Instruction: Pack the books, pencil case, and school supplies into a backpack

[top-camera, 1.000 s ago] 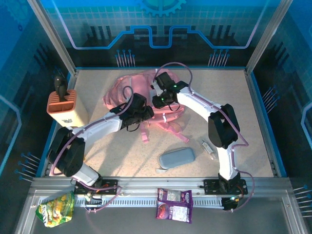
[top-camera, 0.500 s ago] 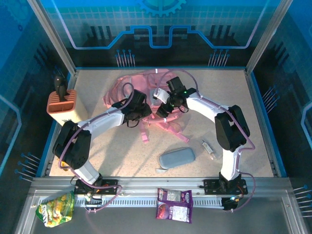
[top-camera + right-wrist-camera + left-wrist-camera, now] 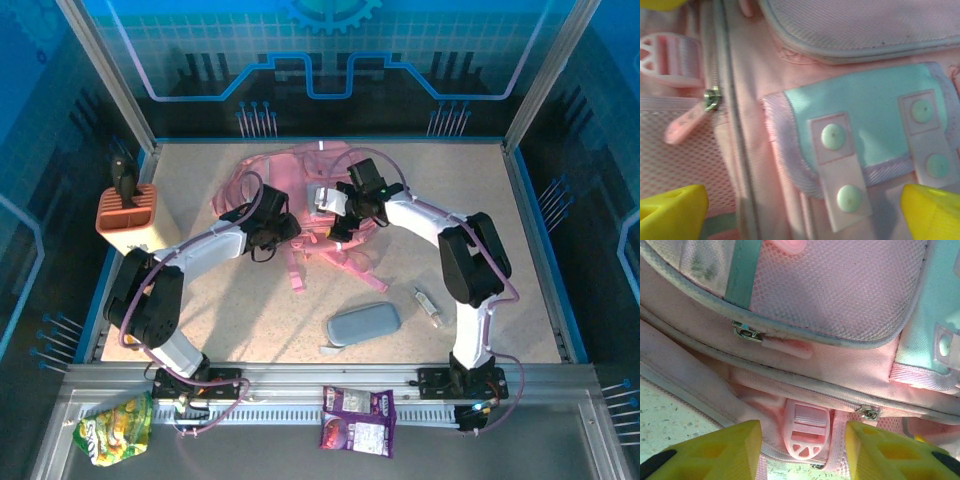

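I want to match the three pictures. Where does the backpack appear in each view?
Top external: backpack lies at the upper middle of the table.
Left wrist: close up, mesh pocket at top, buckle at bottom centre.
Right wrist: close up, the buckle at upper left, zip beside it.
Shared landmark: mint flap, pale patch mid-backpack from above, right edge in left wrist, centre right in right wrist.

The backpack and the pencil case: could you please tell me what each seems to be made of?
The backpack: pink woven fabric, matte, with visible weave and open mesh panels; its buckle looks like glossy moulded plastic, its zip sliders like metal. The pencil case: grey-blue, matte, probably soft fabric; too small to be sure.
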Robot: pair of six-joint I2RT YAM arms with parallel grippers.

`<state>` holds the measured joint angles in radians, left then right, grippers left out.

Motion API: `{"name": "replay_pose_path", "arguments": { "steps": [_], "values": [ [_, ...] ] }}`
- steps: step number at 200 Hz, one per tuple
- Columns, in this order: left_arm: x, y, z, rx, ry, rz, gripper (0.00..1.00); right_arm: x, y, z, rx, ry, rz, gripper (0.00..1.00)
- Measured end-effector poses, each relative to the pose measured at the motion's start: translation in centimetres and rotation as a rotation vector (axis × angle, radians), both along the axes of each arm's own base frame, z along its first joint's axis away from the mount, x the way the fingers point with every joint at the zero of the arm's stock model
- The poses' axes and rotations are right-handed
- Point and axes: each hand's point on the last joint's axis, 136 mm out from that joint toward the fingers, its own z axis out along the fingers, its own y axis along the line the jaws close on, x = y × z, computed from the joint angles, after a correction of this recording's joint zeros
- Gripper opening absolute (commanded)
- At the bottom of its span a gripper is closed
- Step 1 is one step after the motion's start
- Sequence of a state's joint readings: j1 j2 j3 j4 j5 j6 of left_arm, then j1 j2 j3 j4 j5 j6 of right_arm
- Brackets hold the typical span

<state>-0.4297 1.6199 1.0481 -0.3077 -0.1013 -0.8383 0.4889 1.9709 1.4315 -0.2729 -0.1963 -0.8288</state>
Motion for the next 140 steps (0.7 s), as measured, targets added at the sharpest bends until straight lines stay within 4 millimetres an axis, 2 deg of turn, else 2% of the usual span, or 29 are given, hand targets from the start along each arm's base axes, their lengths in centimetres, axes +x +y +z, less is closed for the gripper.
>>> {"name": "replay_pose_path", "arguments": {
  "steps": [23, 39, 70, 98, 124, 140],
  "values": [
    [0.0, -0.1, 0.0, -0.008, 0.002, -0.003, 0.48, 1.0, 0.0, -1.1, -0.025, -0.057, 0.001, 0.94],
    [0.0, -0.2, 0.0, -0.014, 0.004, -0.007, 0.48, 1.1, 0.1, -1.6, -0.031, -0.088, 0.012, 0.87],
    [-0.1, -0.4, 0.0, -0.023, 0.008, -0.014, 0.48, 1.4, 0.3, -1.6, -0.039, -0.139, 0.035, 0.57],
    [-0.3, -0.8, 0.1, -0.040, 0.016, -0.029, 0.47, 2.2, 0.4, -1.0, -0.035, -0.195, 0.034, 0.36],
    [-0.3, -1.2, 0.4, -0.055, 0.016, -0.047, 0.47, 2.2, 0.5, -0.9, -0.020, -0.210, 0.030, 0.13],
    [-0.2, -1.3, 0.6, -0.058, 0.014, -0.056, 0.48, 2.2, 0.6, -0.2, -0.010, -0.225, 0.030, 0.01]
  ]
}}
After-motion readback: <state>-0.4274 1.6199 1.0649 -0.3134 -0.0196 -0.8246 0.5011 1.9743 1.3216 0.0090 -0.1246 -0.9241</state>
